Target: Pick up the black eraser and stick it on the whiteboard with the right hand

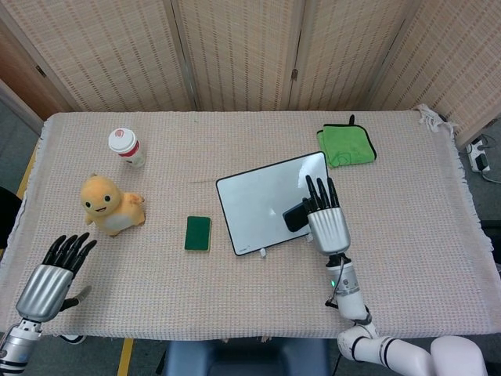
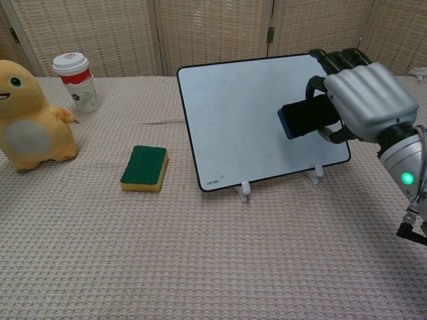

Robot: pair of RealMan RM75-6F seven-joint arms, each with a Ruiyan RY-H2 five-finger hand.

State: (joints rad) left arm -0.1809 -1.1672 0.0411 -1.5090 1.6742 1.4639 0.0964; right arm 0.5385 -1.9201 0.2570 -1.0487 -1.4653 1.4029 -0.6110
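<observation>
The black eraser [image 2: 307, 117], gripped in the right hand's [image 2: 363, 100] fingers, seems to touch the whiteboard [image 2: 240, 113].

My head camera looks steeply down from high above, taking in the whole table [image 1: 235, 298] with my right hand [image 1: 327, 225] at centre right. My chest camera sits low and close, facing down across it at a slant. Both share the whiteboard [image 2: 247, 120].

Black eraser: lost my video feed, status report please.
Right hand holds black eraser in front of the whiteboard; contact unclear. Left hand open, idle near the table edge. Nothing in the way.
</observation>
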